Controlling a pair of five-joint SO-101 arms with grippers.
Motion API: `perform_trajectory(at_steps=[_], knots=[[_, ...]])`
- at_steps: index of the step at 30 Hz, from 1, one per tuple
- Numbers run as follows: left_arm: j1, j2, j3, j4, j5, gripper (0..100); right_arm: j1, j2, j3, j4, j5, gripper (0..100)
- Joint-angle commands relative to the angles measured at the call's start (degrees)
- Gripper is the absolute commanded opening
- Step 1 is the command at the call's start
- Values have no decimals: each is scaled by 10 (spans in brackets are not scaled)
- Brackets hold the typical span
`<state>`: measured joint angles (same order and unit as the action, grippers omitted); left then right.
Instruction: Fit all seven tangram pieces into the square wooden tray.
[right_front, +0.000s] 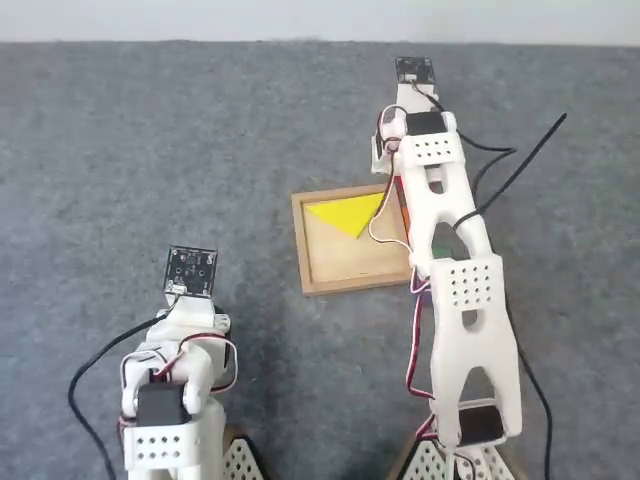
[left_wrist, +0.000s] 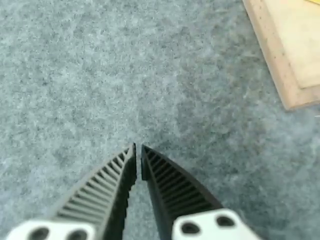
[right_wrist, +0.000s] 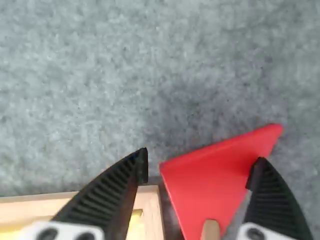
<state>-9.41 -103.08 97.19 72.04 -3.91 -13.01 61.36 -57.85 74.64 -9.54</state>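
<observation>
With the right gripper out past the far right corner of the tray, the coming move turns on one relation: the red triangle sits between its jaws, just outside the tray rim and separated from it by a dark slit. The tray interior therefore lies just across the rim from the piece. Jaws are spread wide. One presses the triangle's edge and a small gap shows at the other tip, so the piece looks straddled rather than clamped. One edge of the triangle runs across the opening from jaw to jaw, its sharp corner pointing away from the tray. The piece is flat, glossy and plain red with crisp edges, likely slippery under the ribbed pads. The right arm is clearly nearer. The left gripper rests over grey carpet, well apart from the tray, its jaws all but closed on nothing. A yellow triangle lies in the tray's far part, with bare wood beside it. Judged early in the task.
</observation>
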Motion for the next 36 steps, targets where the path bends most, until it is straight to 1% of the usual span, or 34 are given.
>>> perform_trajectory(at_steps=[1,3,11,16,21,23,32,33,36], knots=[[1,-10,-7,2,0,21,11,2,-33,10,-6,314],[1,-10,-7,2,0,21,15,11,-33,13,-4,314],[1,-10,-7,2,0,21,24,23,-35,79,-3,314],[1,-10,-7,2,0,21,36,23,-35,97,-4,307],[1,-10,-7,2,0,21,40,25,-35,116,-4,187],[1,-10,-7,2,0,21,40,25,-35,116,-4,154],[1,-10,-7,2,0,21,42,21,-36,130,-3,143],[1,-10,-7,2,0,21,42,20,-36,134,-3,136],[1,-10,-7,2,0,21,42,20,-36,141,-3,62]])
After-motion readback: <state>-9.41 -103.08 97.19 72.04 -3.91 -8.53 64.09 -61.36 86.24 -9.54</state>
